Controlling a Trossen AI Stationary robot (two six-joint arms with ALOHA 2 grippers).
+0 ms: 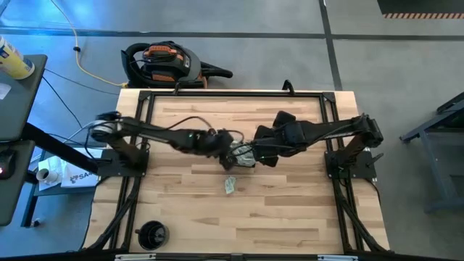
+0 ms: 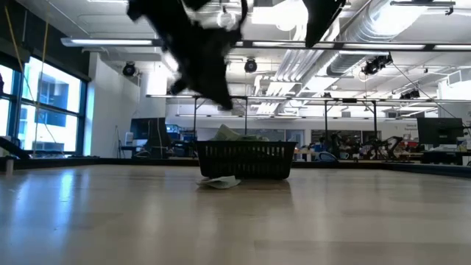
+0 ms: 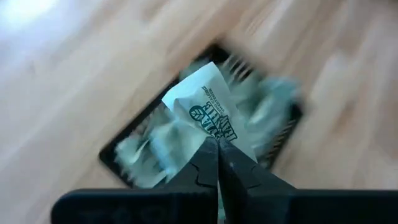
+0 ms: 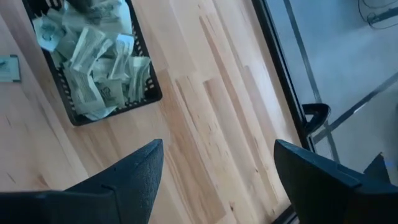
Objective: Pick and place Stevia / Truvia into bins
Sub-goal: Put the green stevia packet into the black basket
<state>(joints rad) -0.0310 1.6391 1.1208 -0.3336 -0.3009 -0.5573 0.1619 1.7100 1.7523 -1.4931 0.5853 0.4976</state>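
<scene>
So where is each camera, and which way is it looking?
High view: above the table, looking straight down; both arms meet over the black mesh tray.
Low view: at tabletop height, looking across at the tray; arms hang from above.
Left wrist view: looks past the shut left pincer, holding a Truvia sachet over the tray.
Right wrist view: looks past the open right pincer.
All four share the tray.

A black and orange vacuum cleaner (image 1: 165, 62) lies on the grey floor at upper centre-left. A yellow cable (image 1: 75, 36) runs at upper left. A round black cup (image 1: 152, 234) sits on the wooden table (image 1: 290, 217) at lower left.
</scene>
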